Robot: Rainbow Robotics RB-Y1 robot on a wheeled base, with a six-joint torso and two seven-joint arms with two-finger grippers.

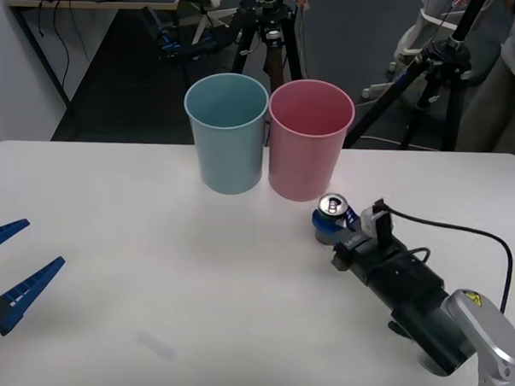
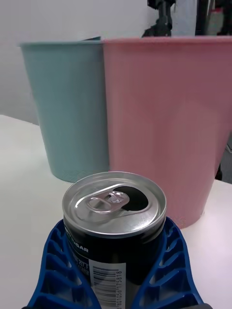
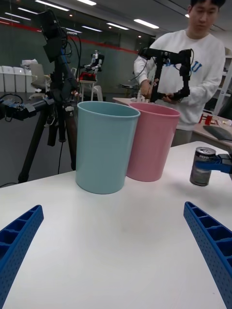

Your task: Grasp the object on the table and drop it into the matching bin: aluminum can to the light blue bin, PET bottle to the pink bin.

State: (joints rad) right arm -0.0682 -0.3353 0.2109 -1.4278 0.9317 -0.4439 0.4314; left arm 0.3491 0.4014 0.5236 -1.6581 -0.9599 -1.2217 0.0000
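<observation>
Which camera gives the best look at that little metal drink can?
The right wrist view: the small metal drink can looms close, pull-tab top and barcode plain, between blue jaws. The front view shows it tiny beside the pink plastic bin; the left wrist view shows its side.

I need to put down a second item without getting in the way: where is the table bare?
Bare: the wide stretch of table between the open left tool and the right arm, and the far-left corner beside the blue bin. Crowded: in front of the pink bin, where the right tool grips the can.
</observation>
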